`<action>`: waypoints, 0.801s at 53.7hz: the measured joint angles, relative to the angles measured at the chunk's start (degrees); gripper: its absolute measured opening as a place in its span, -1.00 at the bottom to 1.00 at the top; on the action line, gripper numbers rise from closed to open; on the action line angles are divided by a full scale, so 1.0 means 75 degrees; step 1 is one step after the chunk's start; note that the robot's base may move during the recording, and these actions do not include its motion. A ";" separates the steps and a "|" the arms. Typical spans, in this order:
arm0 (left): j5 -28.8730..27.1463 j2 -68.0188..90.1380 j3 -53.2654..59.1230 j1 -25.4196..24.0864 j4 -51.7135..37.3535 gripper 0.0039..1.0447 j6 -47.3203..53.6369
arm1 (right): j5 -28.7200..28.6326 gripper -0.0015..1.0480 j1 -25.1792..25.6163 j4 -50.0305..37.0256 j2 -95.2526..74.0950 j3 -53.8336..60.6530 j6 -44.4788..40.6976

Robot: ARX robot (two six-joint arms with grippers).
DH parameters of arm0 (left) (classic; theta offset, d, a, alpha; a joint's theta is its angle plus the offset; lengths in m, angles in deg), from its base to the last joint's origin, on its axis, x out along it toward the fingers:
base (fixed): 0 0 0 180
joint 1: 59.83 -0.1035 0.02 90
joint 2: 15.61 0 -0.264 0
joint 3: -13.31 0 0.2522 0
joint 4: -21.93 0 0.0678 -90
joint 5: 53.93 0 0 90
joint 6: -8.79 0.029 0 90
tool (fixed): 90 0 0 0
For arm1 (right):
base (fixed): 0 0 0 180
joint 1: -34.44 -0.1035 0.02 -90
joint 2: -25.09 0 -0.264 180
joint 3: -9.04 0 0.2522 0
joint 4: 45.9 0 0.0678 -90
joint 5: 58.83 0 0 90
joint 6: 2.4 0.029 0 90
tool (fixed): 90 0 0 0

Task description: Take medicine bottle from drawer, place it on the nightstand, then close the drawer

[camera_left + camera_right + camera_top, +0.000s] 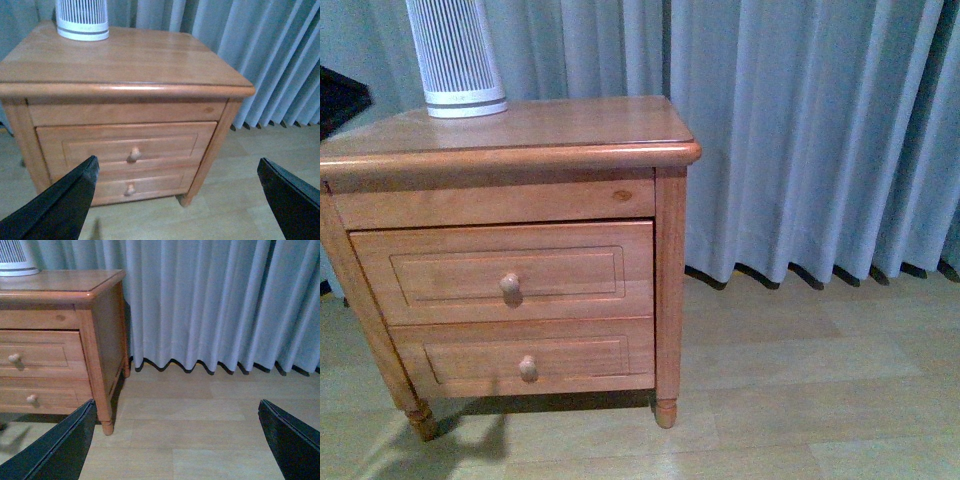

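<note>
Currently the drawer [440,275] sits shut at left-centre of the frame, in the nightstand [580,125]; left gripper [177,161] and right gripper [176,403] both gape wide, holding nothing.

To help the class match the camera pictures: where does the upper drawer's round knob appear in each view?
Front view: knob on the closed drawer, left of centre.
Left wrist view: knob near the middle, above the lower knob.
Right wrist view: knob at the picture's edge.
Shared landmark: ribbed white device on the nightstand.
</note>
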 joint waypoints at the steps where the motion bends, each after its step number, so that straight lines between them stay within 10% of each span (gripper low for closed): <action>1: -0.0067 0.0391 -0.0172 0.0044 -0.0201 0.88 0.0003 | 0.0000 0.87 0.0000 0.0003 0.0000 0.0000 0.0003; 43: -0.2442 0.7936 -0.4307 0.0793 -0.1081 0.88 0.0364 | 0.0000 0.87 0.0000 0.0000 0.0000 0.0000 0.0000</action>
